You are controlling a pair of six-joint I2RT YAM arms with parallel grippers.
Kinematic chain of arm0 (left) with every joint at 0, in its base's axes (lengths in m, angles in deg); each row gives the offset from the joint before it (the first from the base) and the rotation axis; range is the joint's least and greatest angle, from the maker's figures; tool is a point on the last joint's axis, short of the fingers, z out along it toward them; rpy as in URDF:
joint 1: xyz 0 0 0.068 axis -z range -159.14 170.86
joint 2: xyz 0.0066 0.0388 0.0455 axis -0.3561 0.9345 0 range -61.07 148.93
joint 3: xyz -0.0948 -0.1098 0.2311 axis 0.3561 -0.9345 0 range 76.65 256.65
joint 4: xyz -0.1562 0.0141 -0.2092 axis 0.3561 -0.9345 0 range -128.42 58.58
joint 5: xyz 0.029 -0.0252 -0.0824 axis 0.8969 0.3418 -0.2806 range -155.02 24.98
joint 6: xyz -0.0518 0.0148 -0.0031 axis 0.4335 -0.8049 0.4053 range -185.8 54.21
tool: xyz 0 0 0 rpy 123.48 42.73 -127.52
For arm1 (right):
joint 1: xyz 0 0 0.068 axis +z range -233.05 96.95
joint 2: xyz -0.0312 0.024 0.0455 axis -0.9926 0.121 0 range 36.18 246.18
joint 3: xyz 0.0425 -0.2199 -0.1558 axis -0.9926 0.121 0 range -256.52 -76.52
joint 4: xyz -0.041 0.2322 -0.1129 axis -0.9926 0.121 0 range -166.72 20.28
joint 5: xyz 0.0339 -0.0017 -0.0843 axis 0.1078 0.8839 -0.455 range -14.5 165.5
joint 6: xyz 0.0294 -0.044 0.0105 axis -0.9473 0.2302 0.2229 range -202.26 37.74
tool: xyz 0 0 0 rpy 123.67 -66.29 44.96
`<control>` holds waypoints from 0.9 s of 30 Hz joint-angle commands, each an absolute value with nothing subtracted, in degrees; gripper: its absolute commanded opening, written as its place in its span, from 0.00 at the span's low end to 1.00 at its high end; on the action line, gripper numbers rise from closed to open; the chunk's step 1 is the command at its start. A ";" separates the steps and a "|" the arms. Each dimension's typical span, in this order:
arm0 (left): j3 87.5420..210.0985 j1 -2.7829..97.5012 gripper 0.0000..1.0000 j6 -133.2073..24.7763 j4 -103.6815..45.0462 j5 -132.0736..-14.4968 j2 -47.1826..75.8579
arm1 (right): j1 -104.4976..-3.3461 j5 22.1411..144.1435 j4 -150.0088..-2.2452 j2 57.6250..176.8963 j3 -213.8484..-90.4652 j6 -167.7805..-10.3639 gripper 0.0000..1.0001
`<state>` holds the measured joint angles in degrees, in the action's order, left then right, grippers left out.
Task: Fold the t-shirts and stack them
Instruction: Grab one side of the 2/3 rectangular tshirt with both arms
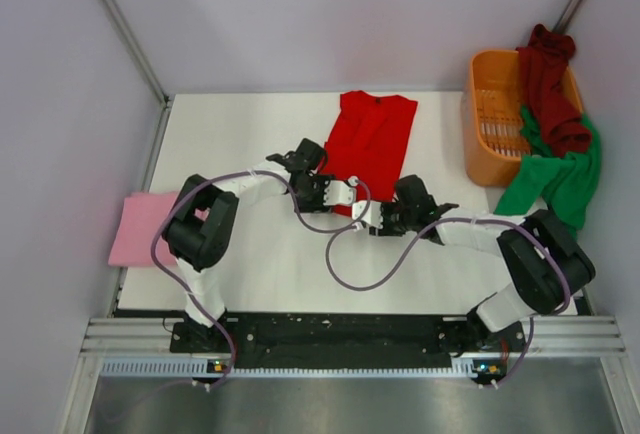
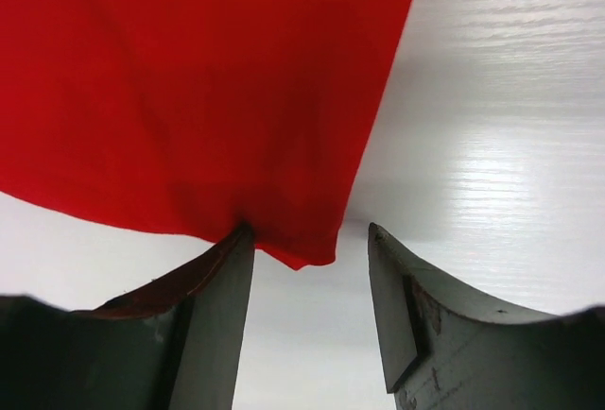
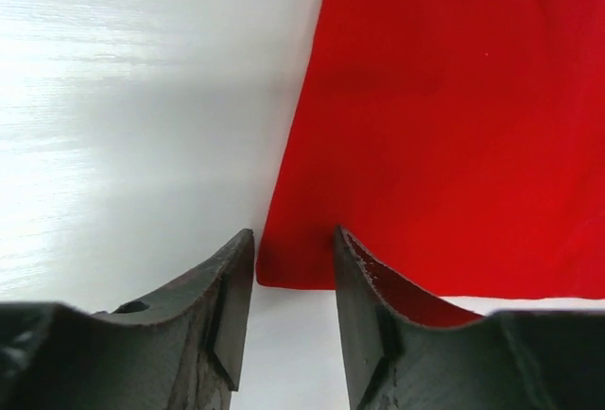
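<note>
A bright red t-shirt [image 1: 375, 144] lies flat in a long narrow fold at the table's middle, collar at the far end. No chest graphic shows. My left gripper [image 1: 328, 194] is at its near left corner. In the left wrist view the gripper [image 2: 310, 229] is open, and the red corner [image 2: 293, 240] lies between the fingers. My right gripper [image 1: 378, 219] is at the near right corner. In the right wrist view it is open [image 3: 293, 232] astride the corner of the red cloth [image 3: 284, 259]. A folded pink t-shirt [image 1: 140, 226] lies at the left table edge.
An orange slotted basket [image 1: 490, 134] stands at the back right. A maroon t-shirt [image 1: 550, 84] and a green t-shirt [image 1: 560, 174] hang over its right rim onto the table. Grey walls close in the table at the left, back and right.
</note>
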<state>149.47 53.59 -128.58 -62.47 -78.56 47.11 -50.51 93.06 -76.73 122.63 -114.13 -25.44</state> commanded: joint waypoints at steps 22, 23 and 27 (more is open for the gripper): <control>143.45 58.12 0.00 -116.95 -87.04 -82.95 29.30 | -38.41 91.31 -48.01 95.44 -115.81 -35.41 0.00; 143.27 58.82 0.00 -116.51 -89.58 -83.39 27.63 | -37.44 92.28 -45.63 93.07 -115.98 -35.85 0.00; 143.71 62.25 0.00 -114.58 -99.52 -85.85 22.35 | -33.40 96.41 -37.71 86.29 -117.74 -37.25 0.00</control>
